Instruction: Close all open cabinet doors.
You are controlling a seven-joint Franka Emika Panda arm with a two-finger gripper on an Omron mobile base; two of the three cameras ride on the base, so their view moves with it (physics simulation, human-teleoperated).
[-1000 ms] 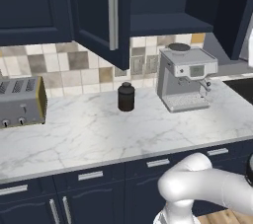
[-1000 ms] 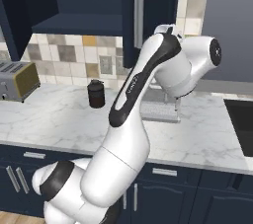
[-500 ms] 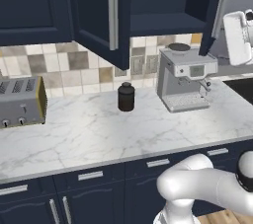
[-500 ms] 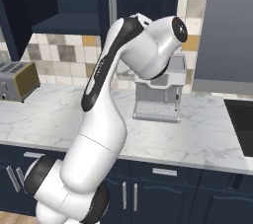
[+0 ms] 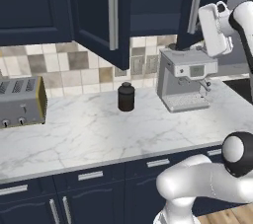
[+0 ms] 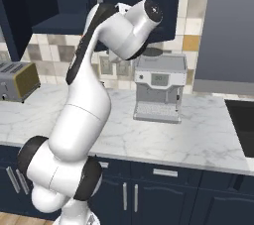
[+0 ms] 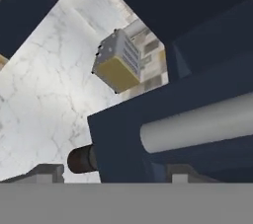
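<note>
Closing the open cabinet doors is the step in hand. The left door stands swung out over the middle of the counter, its bar handle facing the room; the right door also stands ajar, above the coffee machine near the counter's right end. In the hand view the hand sits close against a navy door edge with a silver bar handle just ahead of the fingertips; how far the fingers are spread cannot be told, and nothing is seen pinched between them. The white forearm rises at the right of the left base view, level with the right door.

To do the step well, the push should probably land flat on the door's outer face near its free edge, far from the hinge, and follow the door's arc until it meets the cabinet frame. The handle is best kept clear of the fingers so that it does not catch.

Room for moving: the coffee machine stands directly beneath the right door, so the elbow should stay high. The black jar, near the counter's middle, and the toaster, at its left end, lie well below the left door's sweep. The counter's front edge has bare marble.
</note>
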